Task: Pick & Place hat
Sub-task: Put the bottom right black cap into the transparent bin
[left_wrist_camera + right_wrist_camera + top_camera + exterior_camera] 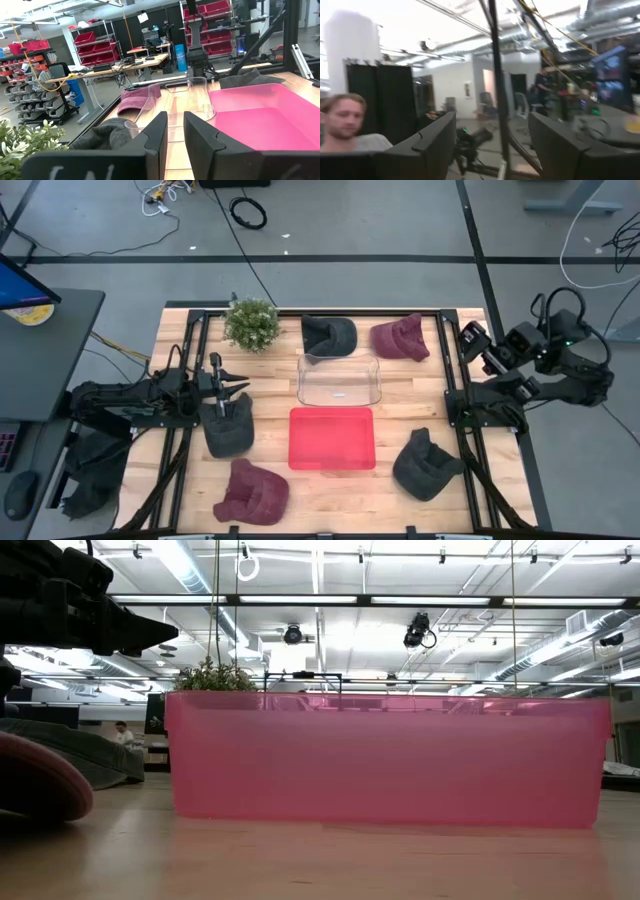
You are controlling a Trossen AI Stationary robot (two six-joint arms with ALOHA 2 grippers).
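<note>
Several caps lie crown-up on the wooden table: a dark grey hat at the left, a maroon hat at the near left, a dark grey hat at the near right, and a dark grey hat and a maroon hat at the far edge. My left gripper hovers just beyond the left grey hat, pointing toward the table's right, open by a narrow gap and holding nothing. My right gripper is raised at the table's far right, open and empty.
A pink bin sits in the middle of the table, with a clear bin just beyond it. A potted plant stands at the far left. Black frame rails run along both sides. A person shows in the right wrist view.
</note>
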